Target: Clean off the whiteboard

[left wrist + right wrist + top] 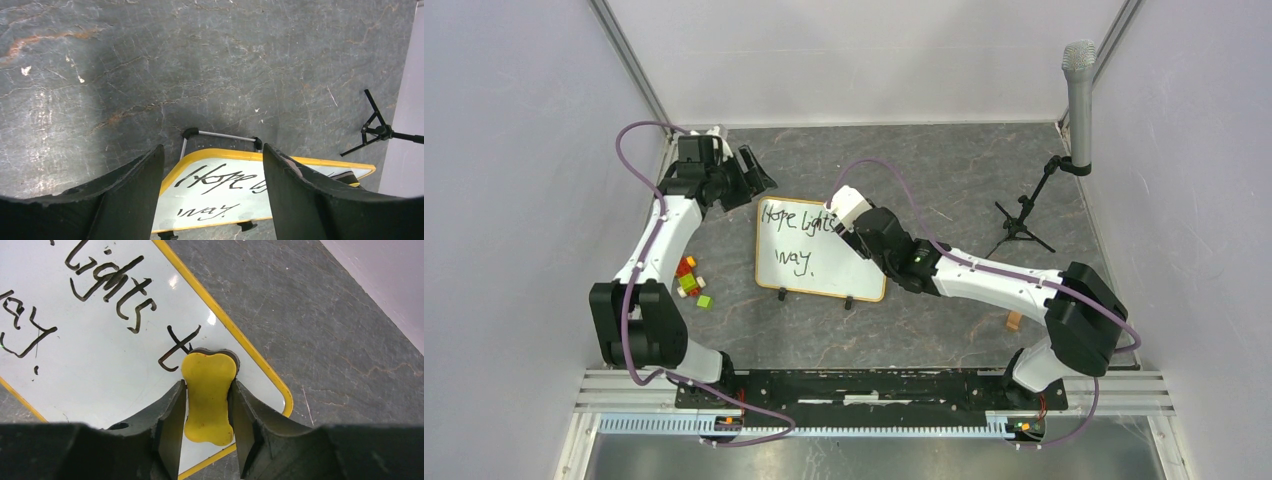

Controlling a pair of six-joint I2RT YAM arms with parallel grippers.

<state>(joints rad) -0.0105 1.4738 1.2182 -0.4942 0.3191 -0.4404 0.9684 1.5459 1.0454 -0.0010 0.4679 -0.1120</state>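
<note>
Right in the middle of the table (944, 170) stands the whiteboard (819, 250), leaning back on a wire stand with its two little black feet at 6 o'clock. Black words are written across it, and none of them look wiped off yet.

At the board's 1 o'clock corner sits the right gripper (849, 215). Its two fingers squeeze a yellow eraser (208, 397) from both sides. The eraser points down at the white part, right by the last letter of the top line. I think it is held by its thin middle so it will not slip while it rubs.

Off the board, at about 10 o'clock, the left gripper (749, 170) hangs above the table. Its fingers are wide apart and hold nothing. From its own camera the board's near corner shows between them. My guess is it waits there to pinch or press the board so it cannot slide around.

Some small coloured blocks (690, 280) lie at 8 o'clock, near the board but not touching it. A microphone (1079, 95) on a stand is well away at 2 o'clock.
</note>
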